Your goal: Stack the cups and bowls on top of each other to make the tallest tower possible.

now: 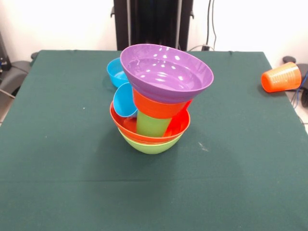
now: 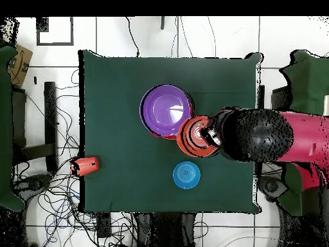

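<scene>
- You see the arm (image 2: pixel 270 135) only in the overhead view, reaching in from the table's edge. Its gripper (image 2: pixel 211 136) end is just beside the tower (image 1: pixel 154 110).
- You cannot tell whether the gripper is spread or closed, as the arm's head hides it.
- An orange-red ringed round thing (image 2: pixel 195 136) sits right at the gripper end, touching the purple bowl's rim in that view. You can't make out what it is.
- Tower, bottom to top: large lime green bowl (image 1: pixel 151 146), then large orange-red bowl (image 1: pixel 126 126) nested in it.
- Inside that bowl are the lime green cup (image 1: pixel 151 125), the light blue cup (image 1: pixel 125 101) tilted outward, and the red cup (image 1: pixel 180 119).
- A small orange bowl (image 1: pixel 156 108) rests on the cups, with the large purple bowl (image 1: pixel 166 70) on top, tilted.
- The small blue bowl (image 2: pixel 186 175) is on the cloth near the gripper, apart from the tower.
- The orange cup (image 1: pixel 281 77) lies on its side at the table (image 1: pixel 57 159) edge, well apart from the gripper, across the tower.
</scene>
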Available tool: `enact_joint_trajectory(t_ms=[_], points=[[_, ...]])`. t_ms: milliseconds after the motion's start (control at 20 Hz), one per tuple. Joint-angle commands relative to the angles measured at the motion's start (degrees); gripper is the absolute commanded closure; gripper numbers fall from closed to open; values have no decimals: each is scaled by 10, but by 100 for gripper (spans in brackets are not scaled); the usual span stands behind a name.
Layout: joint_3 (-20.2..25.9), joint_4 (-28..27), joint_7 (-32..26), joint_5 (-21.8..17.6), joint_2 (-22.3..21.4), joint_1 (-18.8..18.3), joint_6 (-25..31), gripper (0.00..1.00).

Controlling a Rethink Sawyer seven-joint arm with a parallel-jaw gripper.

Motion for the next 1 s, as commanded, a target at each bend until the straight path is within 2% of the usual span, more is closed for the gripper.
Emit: enact_joint_trajectory(t_ms=[50,1000], points=[[-54,-13,98,-28,44,48,-9,100],[-93,-8,94,-16,51,76,-42,100]])
